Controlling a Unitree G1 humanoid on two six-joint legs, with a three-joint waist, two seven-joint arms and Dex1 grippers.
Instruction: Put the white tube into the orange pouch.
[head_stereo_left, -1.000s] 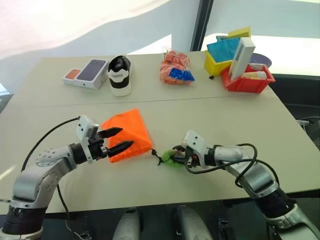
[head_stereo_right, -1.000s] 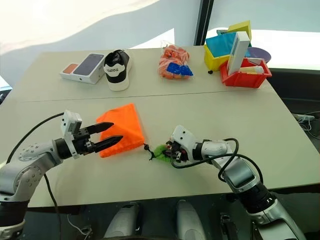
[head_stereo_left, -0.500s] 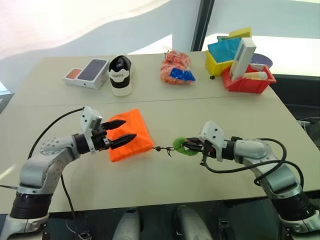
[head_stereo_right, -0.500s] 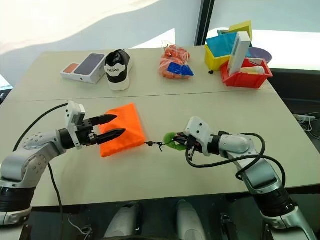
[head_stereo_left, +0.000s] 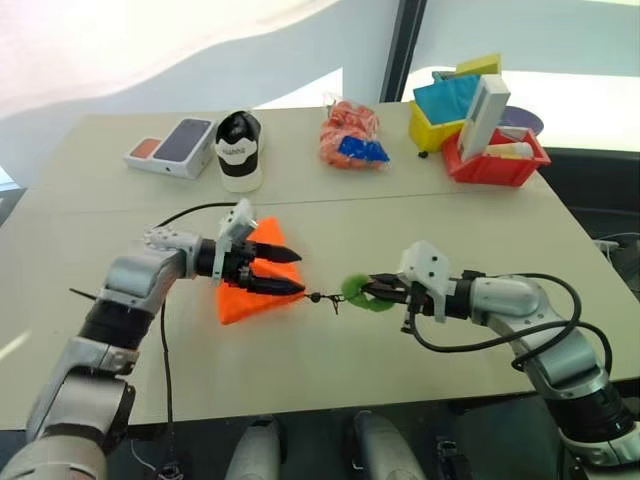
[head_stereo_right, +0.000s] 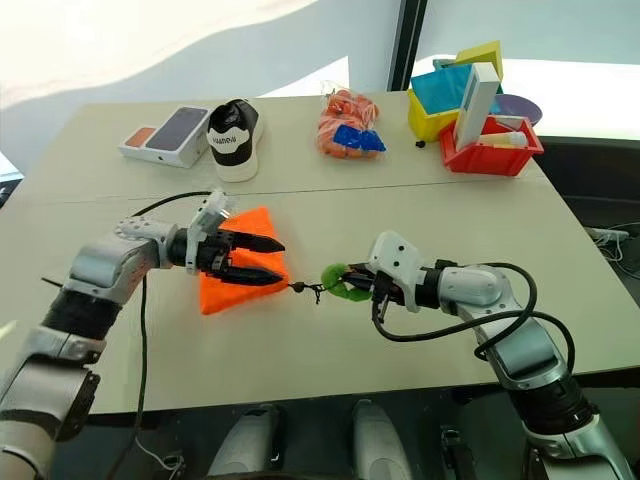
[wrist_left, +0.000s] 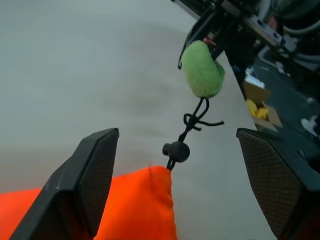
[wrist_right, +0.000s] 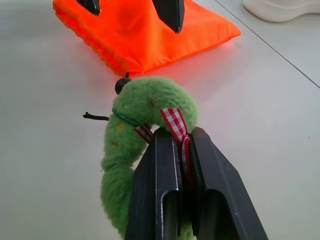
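The orange pouch (head_stereo_left: 238, 300) lies on the table left of centre. Its black cord runs right to a green fuzzy loop (head_stereo_left: 358, 292). My right gripper (head_stereo_left: 380, 290) is shut on that loop's checked ribbon (wrist_right: 172, 122) and holds it just above the table. My left gripper (head_stereo_left: 299, 273) hovers open over the pouch's right corner, one fingertip (wrist_left: 102, 150) on each side of the cord toggle (wrist_left: 176, 150), pointing at the loop. A small white tube (head_stereo_right: 510, 141) lies in the red bin (head_stereo_right: 490, 160) at the far right.
Along the far edge stand a phone box (head_stereo_left: 172, 147), a black and white shoe (head_stereo_left: 240, 150), an orange net bag with a blue packet (head_stereo_left: 350, 135), a yellow bin (head_stereo_left: 440, 120) and a tall white box (head_stereo_left: 483, 115) leaning in the red bin.
My left gripper swung right across the pouch to its cord corner, still open. My right gripper shut on the green loop, lifted it and drew it right, then held.
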